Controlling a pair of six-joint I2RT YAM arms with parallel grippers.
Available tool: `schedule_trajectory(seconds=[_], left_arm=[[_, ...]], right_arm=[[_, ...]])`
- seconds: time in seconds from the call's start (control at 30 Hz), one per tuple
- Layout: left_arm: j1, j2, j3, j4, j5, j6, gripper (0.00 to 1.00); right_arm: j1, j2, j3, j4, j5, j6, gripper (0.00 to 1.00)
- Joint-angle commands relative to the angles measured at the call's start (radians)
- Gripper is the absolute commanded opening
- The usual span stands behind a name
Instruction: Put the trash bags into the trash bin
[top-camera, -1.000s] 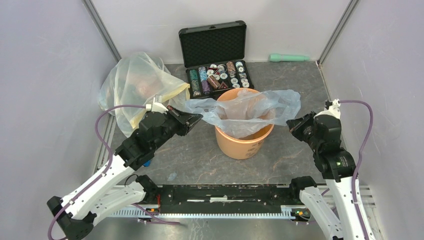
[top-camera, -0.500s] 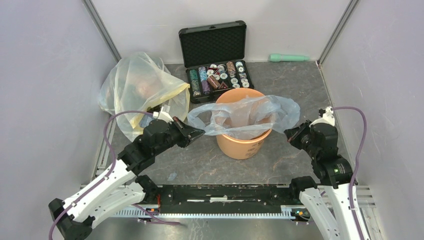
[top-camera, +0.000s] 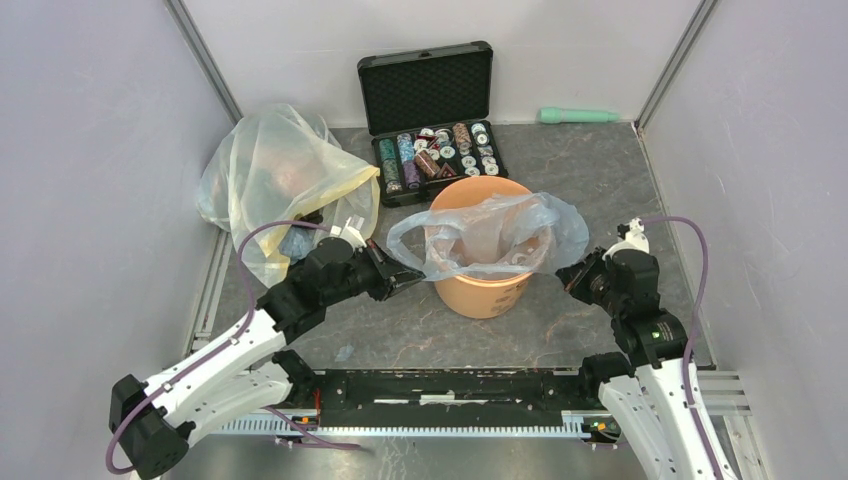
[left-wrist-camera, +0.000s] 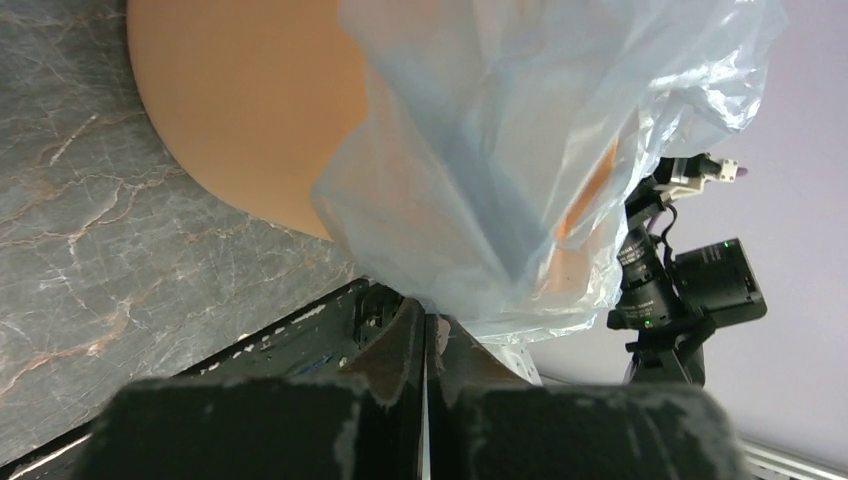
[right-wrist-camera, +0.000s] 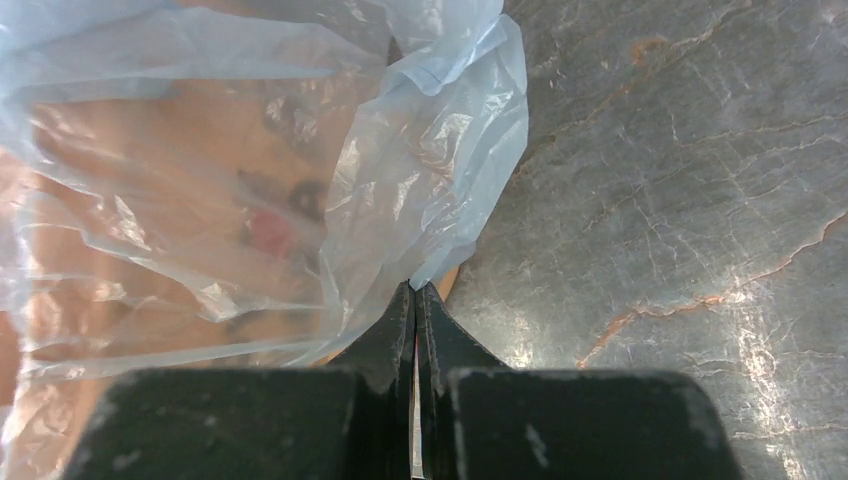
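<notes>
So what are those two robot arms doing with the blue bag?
They are spreading it over the orange bucket. The left hand pinches one edge of the thin blue bag, and the right hand pinches the opposite edge, both shut tight on the plastic. The bag lies across the bucket's mouth, its middle sagging inside and its sides hanging over the rim. Neither hand has let go yet.

Bright, even overhead light w/ soft shadows. Sheen on table (right-wrist-camera: 745, 335), rt wrist view; wrist views blur at btm.
</notes>
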Motion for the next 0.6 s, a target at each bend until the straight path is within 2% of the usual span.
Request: schedule_trajectory(seconds=[0.0, 0.23, 0.33, 0.57], left_arm=[[0.002, 0.023, -0.031, 0.093, 0.06, 0.049, 0.02], [0.026, 0.046, -0.078, 0.102, 0.036, 0.07, 0.02], [0.043, 0.054, -0.1, 0.096, 0.028, 0.088, 0.02], [0.051, 0.077, -0.082, 0.112, 0.084, 0.107, 0.02]], right_arm=[[-0.003, 0.015, -0.028, 0.027, 0.019, -0.034, 0.0], [-0.002, 0.004, -0.029, 0.026, 0.043, -0.055, 0.0], [-0.002, 0.019, -0.044, 0.016, 0.11, -0.07, 0.0], [-0.002, 0.05, -0.112, 0.084, 0.103, -0.066, 0.0]])
